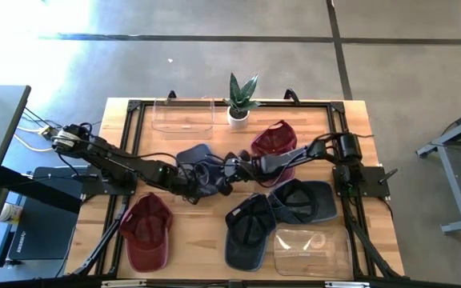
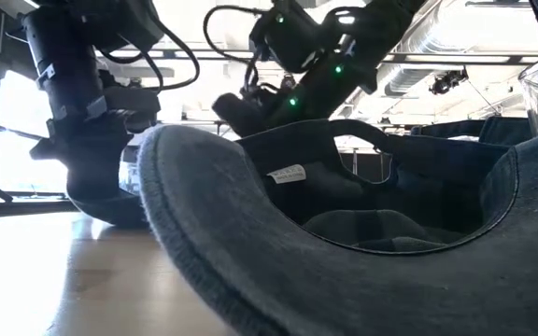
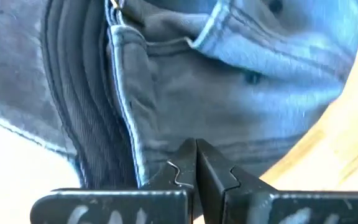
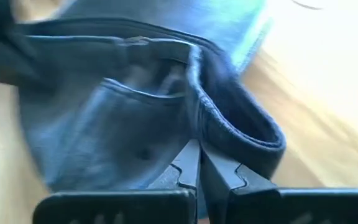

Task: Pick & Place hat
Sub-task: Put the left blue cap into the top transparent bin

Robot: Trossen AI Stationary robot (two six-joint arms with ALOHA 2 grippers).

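Risking a two-sided tug on the blue hat (image 1: 200,168) at table (image 1: 182,220) centre, between the red cap (image 1: 274,140) and dark caps (image 1: 250,228). Left gripper (image 3: 194,165) clamped on its fabric from the left, right gripper (image 4: 197,163) clamped on its rim from the right. Could stretch, or slip free of such thin pinches if lifted unevenly.
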